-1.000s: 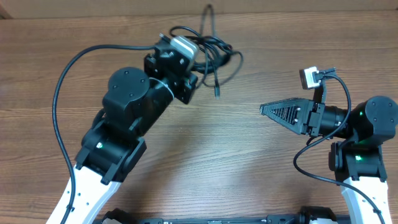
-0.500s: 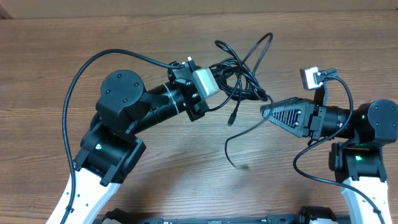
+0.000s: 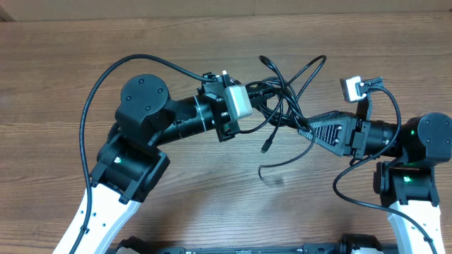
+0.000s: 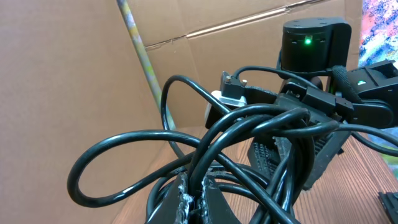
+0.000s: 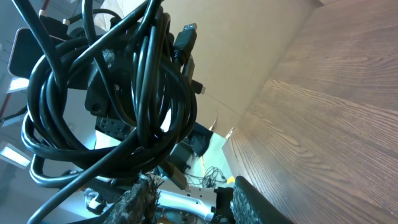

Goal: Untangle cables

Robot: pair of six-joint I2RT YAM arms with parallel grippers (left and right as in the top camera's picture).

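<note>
The cables (image 3: 284, 99) hang over the table (image 3: 212, 204) between the left gripper (image 4: 189, 200) and the right gripper (image 3: 309, 130)

A brown wood-grain table (image 3: 212, 204) spreads beneath the left claw (image 4: 189, 202) and the right claw (image 5: 193, 208). Beyond the left claw, in its wrist view, stands a plain tan cardboard wall (image 4: 68, 81) with a pale crease line across its upper part, and a thin mottled grey rod (image 4: 140, 56) slants across it, above and left of the claw. A patch of pink-and-blue patterned material (image 4: 380, 25) shows far up to that claw's right.
</note>
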